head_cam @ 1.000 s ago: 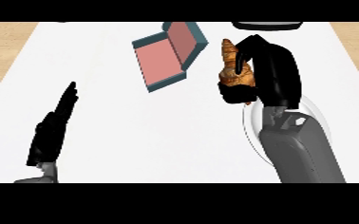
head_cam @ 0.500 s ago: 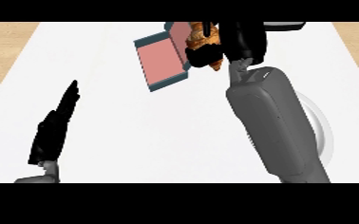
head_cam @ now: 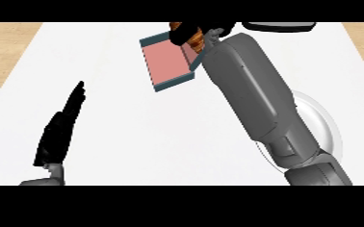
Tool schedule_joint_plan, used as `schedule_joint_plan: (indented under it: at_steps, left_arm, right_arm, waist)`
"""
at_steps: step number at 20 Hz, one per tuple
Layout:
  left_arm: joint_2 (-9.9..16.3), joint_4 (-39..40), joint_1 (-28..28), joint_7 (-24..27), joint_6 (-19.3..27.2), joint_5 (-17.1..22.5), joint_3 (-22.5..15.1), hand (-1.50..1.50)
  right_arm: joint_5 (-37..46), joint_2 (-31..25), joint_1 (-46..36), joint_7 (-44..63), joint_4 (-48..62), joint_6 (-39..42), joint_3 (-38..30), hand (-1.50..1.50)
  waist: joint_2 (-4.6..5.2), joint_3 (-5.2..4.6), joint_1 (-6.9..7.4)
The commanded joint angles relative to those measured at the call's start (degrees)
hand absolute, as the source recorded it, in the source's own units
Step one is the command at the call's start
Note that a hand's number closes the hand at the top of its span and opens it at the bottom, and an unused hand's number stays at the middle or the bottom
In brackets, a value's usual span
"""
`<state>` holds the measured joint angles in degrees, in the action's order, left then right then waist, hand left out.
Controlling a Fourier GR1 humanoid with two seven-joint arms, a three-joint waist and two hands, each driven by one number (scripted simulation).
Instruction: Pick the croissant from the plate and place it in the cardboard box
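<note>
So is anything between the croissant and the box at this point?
Nothing visible. The right hand is curled round the croissant at the far right edge of the box, whose pink inside shows bare. The plate lies behind, under the forearm.

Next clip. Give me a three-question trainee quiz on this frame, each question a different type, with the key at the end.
1. True or false: the croissant lies on the plate.
2. Which hand holds the croissant? A) left hand B) right hand
3. Fill in: the held croissant is over the far right edge of the ___.

Key:
1. False; the right hand's fingers are curled round it.
2. B; the left hand rests open at the view's lower left.
3. cardboard box.
</note>
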<state>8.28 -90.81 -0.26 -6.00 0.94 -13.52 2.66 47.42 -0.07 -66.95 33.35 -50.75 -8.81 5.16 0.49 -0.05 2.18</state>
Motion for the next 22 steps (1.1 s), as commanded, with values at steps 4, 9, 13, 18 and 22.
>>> schedule_joint_plan:
  at_steps: [4,9,13,18,22]
  left_arm:
    - [0.03,0.26,-1.8,-0.66,-0.72,-0.33,-0.68,0.0]
    - [-0.5,2.47,-1.64,1.78,-1.17,0.28,-0.71,0.0]
    - [-0.01,5.31,-5.28,1.98,-0.61,-0.25,0.16,0.0]
    - [-0.91,3.46,-5.18,0.45,-0.99,-0.86,-1.72,0.0]
    - [0.36,2.94,-3.68,1.77,-1.82,0.05,-0.53,0.0]
  right_arm:
    - [-4.29,0.07,-8.75,-3.29,20.66,-7.86,-0.65,1.5]
    - [-7.07,0.07,-7.14,-5.35,28.81,-12.36,-1.4,1.5]
    - [-9.04,0.07,-9.29,-8.31,33.27,-13.23,-4.04,-1.5]
    - [-13.43,0.07,-10.41,-11.46,34.38,-18.46,-5.48,-1.5]
    - [-16.74,0.07,-8.86,-16.12,30.8,-29.25,-10.54,-1.5]
  waist:
    - [0.64,-0.02,1.86]
    - [1.16,-0.04,3.35]
    - [1.55,-0.04,3.1]
    - [1.44,0.0,4.42]
    - [1.46,0.07,3.95]
